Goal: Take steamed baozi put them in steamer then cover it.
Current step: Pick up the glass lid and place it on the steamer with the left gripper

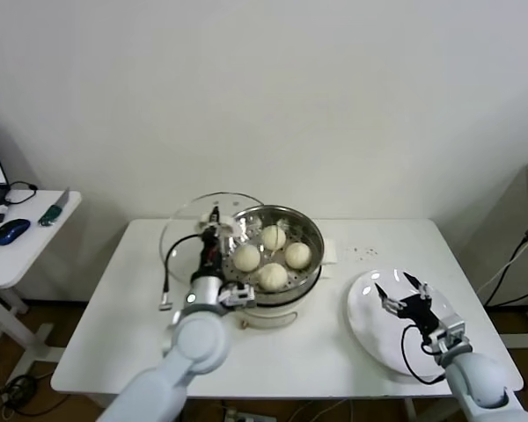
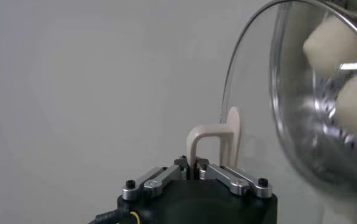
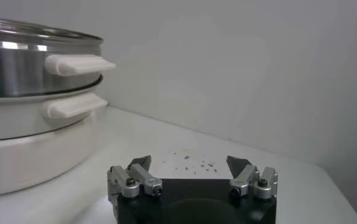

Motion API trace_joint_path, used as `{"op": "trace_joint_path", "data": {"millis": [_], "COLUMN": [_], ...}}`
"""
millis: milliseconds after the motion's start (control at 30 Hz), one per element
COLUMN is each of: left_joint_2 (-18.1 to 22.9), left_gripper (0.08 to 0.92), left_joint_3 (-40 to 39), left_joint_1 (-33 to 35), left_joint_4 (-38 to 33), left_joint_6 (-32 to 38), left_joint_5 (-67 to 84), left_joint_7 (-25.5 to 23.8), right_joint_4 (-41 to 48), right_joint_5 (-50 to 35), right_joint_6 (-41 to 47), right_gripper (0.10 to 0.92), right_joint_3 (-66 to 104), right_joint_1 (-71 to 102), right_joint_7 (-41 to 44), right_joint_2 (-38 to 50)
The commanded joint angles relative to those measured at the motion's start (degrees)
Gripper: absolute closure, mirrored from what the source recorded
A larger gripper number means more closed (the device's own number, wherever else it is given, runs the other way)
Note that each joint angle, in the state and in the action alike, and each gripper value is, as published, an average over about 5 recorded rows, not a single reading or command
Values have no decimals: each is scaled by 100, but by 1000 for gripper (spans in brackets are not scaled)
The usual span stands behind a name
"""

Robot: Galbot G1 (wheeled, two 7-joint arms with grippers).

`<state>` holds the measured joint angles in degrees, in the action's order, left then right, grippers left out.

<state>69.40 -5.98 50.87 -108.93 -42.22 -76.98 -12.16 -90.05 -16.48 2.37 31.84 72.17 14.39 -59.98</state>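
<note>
While left gripper (image 2: 196,167) fingers pinch the cover (image 1: 198,230) handle, its tilted rim may snag the steamer (image 1: 310,255); right gripper (image 1: 409,297) fingers spread wide.

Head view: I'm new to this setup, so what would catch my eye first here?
The shiny steamer at the table's centre, with four baozi inside. At its left edge the left gripper is shut on the handle of the glass cover, held tilted over the rim. The right gripper hangs open over the white plate on the right.
</note>
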Motion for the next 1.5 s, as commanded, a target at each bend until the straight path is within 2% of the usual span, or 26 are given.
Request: {"op": "trace_joint_path", "data": {"millis": [33, 400, 1500], "left_joint_2": [1253, 1435, 1285], "left_gripper": [853, 853, 853], "left_joint_3": [-697, -714, -684], "left_joint_1": [-453, -558, -723], "left_joint_4": [880, 1260, 1654], "left_joint_6": [-278, -278, -278], "left_joint_5": [-355, -416, -528], "left_joint_7": [-179, -290, -212], "right_joint_4": [18, -38, -47], "right_joint_5": [149, 62, 61], "right_joint_6": [-42, -241, -409], "right_gripper": [203, 203, 203], "right_joint_3": [117, 200, 166], "right_joint_1": [66, 156, 127], "right_joint_7": [-19, -4, 22], "right_joint_2": [-50, -156, -315]}}
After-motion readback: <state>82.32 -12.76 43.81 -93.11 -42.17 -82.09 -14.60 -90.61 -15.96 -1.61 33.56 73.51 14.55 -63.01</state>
